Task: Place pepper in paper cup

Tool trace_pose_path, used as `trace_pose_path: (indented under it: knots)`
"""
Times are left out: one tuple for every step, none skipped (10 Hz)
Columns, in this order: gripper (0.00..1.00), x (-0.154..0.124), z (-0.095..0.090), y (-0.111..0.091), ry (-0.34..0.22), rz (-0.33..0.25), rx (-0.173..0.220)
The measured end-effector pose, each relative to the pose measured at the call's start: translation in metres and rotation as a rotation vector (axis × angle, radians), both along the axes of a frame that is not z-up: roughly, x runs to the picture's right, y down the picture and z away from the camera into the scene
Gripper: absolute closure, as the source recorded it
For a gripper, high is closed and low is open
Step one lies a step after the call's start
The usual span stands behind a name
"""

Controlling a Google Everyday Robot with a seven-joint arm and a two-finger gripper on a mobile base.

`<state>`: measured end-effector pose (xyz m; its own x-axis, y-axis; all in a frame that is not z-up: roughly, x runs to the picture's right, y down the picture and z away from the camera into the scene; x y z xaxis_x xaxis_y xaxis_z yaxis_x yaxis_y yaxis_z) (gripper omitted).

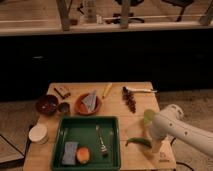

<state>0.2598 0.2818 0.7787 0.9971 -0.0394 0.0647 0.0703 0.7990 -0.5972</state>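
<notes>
1. Along the near edge of the wooden table (pixel 135 160), a green tray (pixel 114 150) is seen holding a blue-grey sponge-like block (pixel 70 152), a small orange item (pixel 83 154) and a slim metal utensil (pixel 101 140).
2. The pepper (pixel 137 142) is found lying flat on the table between the tray's right side and the table's right edge, near the near right corner.
3. The gripper (pixel 153 140) is placed low over the table just beside the pepper's right end, at the tip of the white arm (pixel 182 131) that reaches in from the right; its fingers are spread apart and nothing is grasped.
4. The paper cup (pixel 38 133) is set at the left edge, well apart from the pepper, with the tray between them.
5. A yellow-green round object (pixel 149 116) is seen against the arm, toward the right edge; what it is cannot be told.
6. Farther back, a dark red bowl (pixel 47 104), a small dark cup (pixel 63 107) and an orange dish (pixel 80 107) carrying a grey piece (pixel 90 100) are lined up from the left.
7. Toward the far edge, a brown item (pixel 62 91), a yellow banana-like piece (pixel 107 90), a dark red cluster (pixel 130 99) and a white-handled utensil (pixel 141 90) are laid.
</notes>
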Motion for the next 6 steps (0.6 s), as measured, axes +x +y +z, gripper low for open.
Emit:
trace_pose_path:
  knots:
    - [0.2, 0.0004, -0.0001, -0.0001, 0.001, 0.0, 0.0]
    - [0.2, 0.001, -0.0005, -0.0008, 0.002, 0.0, 0.001]
    - [0.2, 0.001, -0.0005, -0.0005, 0.002, 0.0, 0.001]
    - [0.2, 0.0013, -0.0004, -0.0005, 0.002, 0.0, 0.001]
    - [0.2, 0.0018, -0.0005, -0.0005, 0.003, 0.001, 0.001]
    - [0.2, 0.0017, -0.0003, -0.0007, 0.003, 0.001, 0.001]
